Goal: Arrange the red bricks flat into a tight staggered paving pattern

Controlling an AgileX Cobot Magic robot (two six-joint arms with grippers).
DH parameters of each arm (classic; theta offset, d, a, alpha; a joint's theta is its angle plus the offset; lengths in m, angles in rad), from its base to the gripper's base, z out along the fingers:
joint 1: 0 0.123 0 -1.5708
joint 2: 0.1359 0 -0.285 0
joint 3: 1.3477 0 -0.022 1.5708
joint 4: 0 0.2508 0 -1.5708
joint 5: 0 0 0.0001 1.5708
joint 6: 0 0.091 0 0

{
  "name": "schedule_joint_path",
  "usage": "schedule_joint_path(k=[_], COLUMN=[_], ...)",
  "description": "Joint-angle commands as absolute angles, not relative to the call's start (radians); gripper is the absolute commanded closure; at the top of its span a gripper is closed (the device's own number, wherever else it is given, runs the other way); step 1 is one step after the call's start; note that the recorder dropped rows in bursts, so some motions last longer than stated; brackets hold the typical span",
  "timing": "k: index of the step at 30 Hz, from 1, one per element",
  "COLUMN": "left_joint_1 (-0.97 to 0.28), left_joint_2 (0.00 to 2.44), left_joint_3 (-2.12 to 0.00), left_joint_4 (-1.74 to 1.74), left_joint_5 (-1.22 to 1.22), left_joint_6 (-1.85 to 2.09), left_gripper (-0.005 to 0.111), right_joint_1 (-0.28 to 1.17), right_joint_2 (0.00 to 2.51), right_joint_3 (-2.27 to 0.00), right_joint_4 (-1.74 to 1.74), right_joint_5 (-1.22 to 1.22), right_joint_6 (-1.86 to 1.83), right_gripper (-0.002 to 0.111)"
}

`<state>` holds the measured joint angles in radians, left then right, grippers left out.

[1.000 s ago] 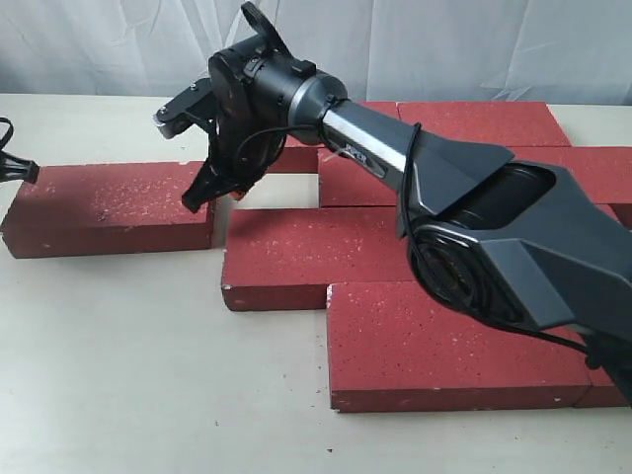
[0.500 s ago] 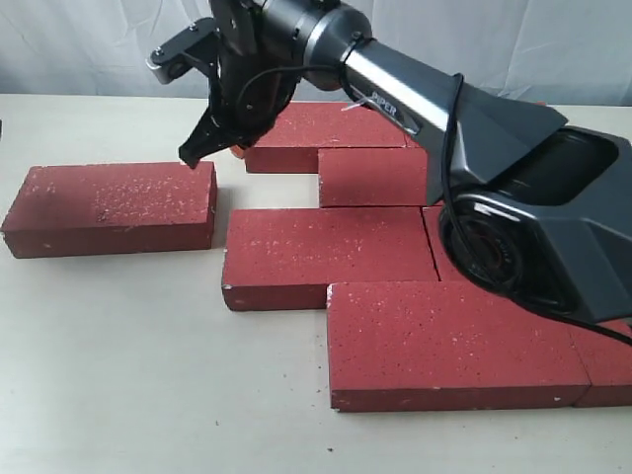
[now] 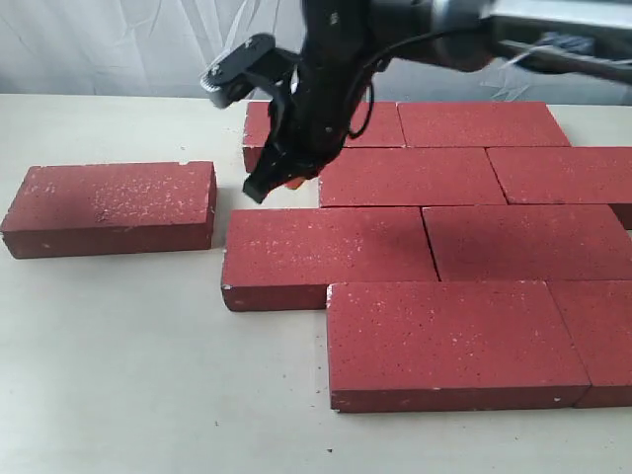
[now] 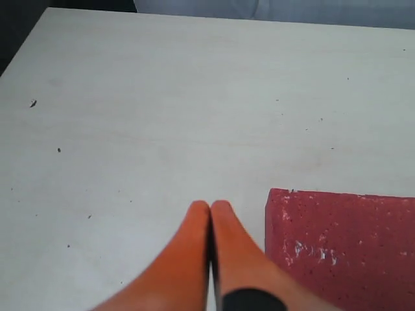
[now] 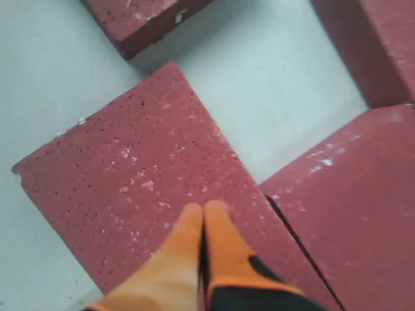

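Several dark red bricks (image 3: 410,176) lie flat in staggered rows at the centre and right of the exterior view. One loose red brick (image 3: 111,207) lies apart on the left, a gap from the group. My right gripper (image 3: 259,188) hangs shut and empty above the left end of the group. In the right wrist view its orange fingertips (image 5: 204,208) are pressed together over a speckled brick (image 5: 130,175). My left gripper (image 4: 211,206) is shut and empty over bare table, beside a brick's corner (image 4: 343,246). The left gripper does not show in the exterior view.
The bricks rest on a pale table (image 3: 128,375) with a white cloth backdrop (image 3: 109,44) behind. A strip of table (image 5: 272,84) shows between bricks in the right wrist view. The right arm (image 3: 395,30) reaches in from the upper right.
The right arm pulled back out of the foreground. Its shut gripper rose from the gap by the loose brick, then swung right toward the paved group. The bricks have not moved.
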<state>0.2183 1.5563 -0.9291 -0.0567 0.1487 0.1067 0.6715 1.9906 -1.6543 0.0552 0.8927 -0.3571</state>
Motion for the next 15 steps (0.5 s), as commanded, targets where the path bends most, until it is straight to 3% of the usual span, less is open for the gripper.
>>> schedule_joint_path(k=[1,5,11,15], left_joint_1=[0.217,0.217,0.24,0.266], left_joint_2=[1.548,1.584,1.771,1.827], left_joint_3=[-0.924,-0.944,-1.122,-1.146], left_joint_4=[-0.063,-0.063,0.03,0.027], left_joint_5=[0.164,0.208,0.472,0.423], left_joint_6=[0.099,0.104,0.027,-0.026], left_gripper=[0.107,0.107,0.107,0.107], right_joint_1=[0.59,0.506,0.5,0.519], right_joint_2=[1.738,1.641,1.659,1.679], right_joint_3=[-1.321,-1.087,-1.073,-1.073], right_joint_4=[0.08,0.103,0.133,0.145], right_joint_5=[0.539,0.412,0.4,0.307], right_joint_6=[-0.364,-0.364,-0.367,-0.421], right_gripper=[0.109,0.109,0.109,0.109])
